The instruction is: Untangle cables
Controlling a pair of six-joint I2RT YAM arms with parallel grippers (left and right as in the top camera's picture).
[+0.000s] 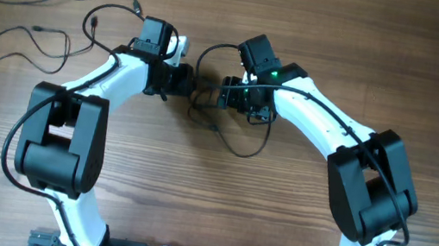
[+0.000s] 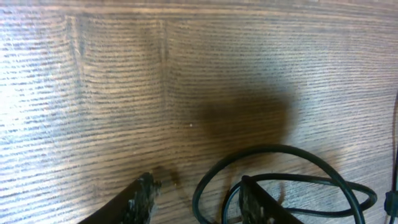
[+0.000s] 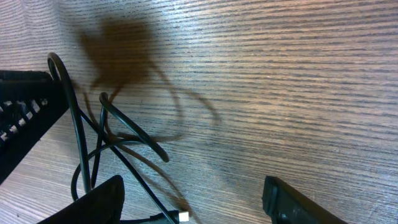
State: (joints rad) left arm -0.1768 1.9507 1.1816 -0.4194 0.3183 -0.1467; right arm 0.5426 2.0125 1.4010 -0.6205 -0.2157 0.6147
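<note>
We see the left gripper half spread around a loop of the cables; the right gripper stands wide beside them, pinching nothing.

Left gripper and right gripper face to face at table centre.
A knotted cable bunch sits between them, one loop trailing toward the robot's side of the table. Two more cables lie spread out at the far-left corner, well apart from the bunch.
</note>
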